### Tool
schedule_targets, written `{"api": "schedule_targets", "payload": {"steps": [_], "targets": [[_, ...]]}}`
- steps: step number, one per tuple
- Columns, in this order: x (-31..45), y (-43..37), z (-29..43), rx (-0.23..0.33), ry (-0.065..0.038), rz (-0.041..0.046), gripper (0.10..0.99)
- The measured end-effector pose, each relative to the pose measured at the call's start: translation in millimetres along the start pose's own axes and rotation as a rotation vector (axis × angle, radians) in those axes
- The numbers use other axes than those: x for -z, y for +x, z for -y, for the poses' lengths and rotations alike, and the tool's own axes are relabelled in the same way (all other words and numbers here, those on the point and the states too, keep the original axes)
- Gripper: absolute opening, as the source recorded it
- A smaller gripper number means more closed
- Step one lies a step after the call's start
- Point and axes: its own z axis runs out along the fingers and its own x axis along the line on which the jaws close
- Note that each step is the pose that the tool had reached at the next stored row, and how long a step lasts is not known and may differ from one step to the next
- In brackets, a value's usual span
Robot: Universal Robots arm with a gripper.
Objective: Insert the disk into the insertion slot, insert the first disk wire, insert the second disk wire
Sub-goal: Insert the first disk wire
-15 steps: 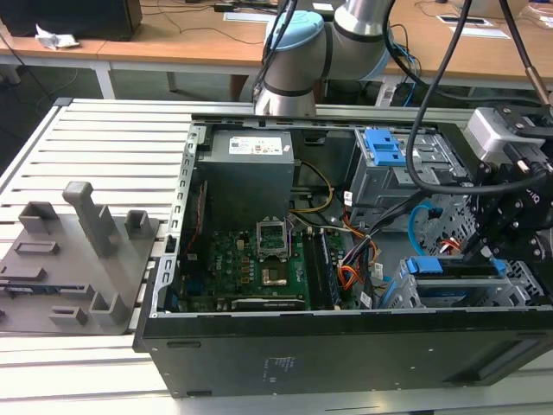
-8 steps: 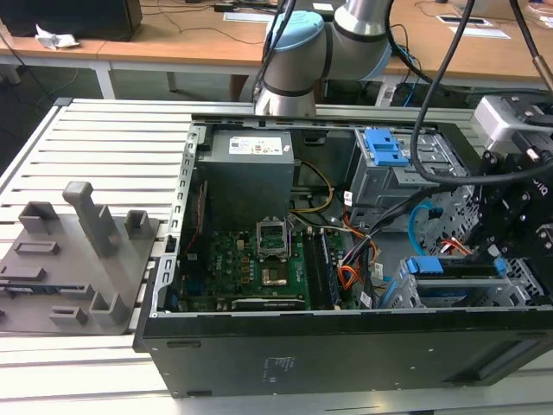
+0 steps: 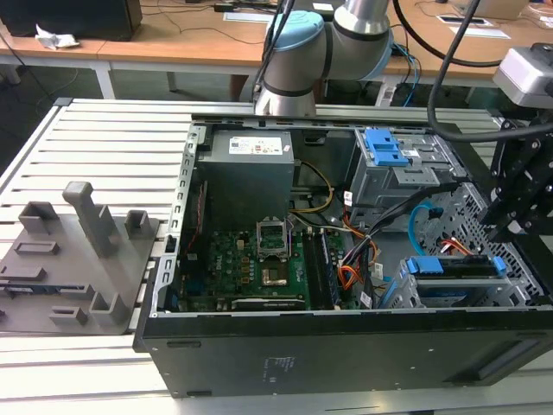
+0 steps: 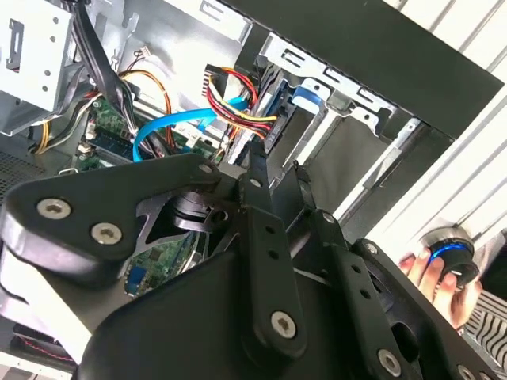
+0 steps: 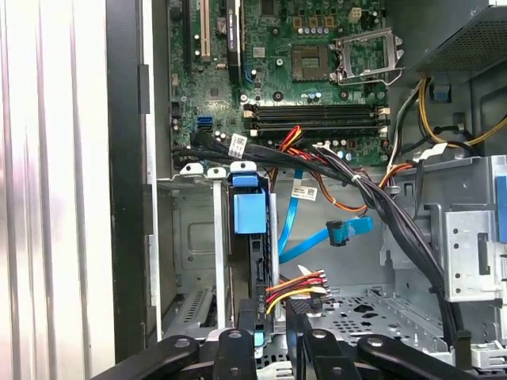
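While the open case point(image 3: 346, 354) lay on its side on the slatted table point(image 3: 95, 138), the arm point(image 3: 294, 60) rose behind its far edge. Inside lay the board point(image 3: 259, 259). The taller cage point(image 3: 389, 177) with its blue latch stood towards the exterior view's right, and nearer the camera on that side sat the low slot point(image 3: 521, 266).

The disk point(image 3: 455, 266) was already in that slot, its blue caddy lodged between the cage walls, so I judged the first step done.

The gripper point(image 4: 279, 158) hung part open above the case's edge, clear of the black plug of the red-and-yellow wire point(image 5: 293, 281). No view showed whether the plug was seated. By my reading that wire was not in hand, nor proven in.

The blue wire point(image 5: 294, 214) hung in a loose loop above the case floor. Its connector point(image 5: 341, 233) was in the air, apart from the disk, so that step looked left to do.

In the second wrist view a person's hand point(image 4: 434, 275) rested on a blue-ringed knob point(image 4: 451, 257) outside the case.
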Motion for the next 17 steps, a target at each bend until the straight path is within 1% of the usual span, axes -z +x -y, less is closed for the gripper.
{"api": "schedule_targets", "payload": {"steps": [8,9,10,17], "targets": [[0.4,0.0,0.0,0.0,0.0,-0.0003,0.302],[0.4,0.0,0.0,0.0,0.0,-0.0003,0.157],[0.5,0.0,0.0,0.0,0.0,-0.0003,0.106],[0.8,0.0,-0.9,0.0,0.0,-0.0006,0.106]]}}
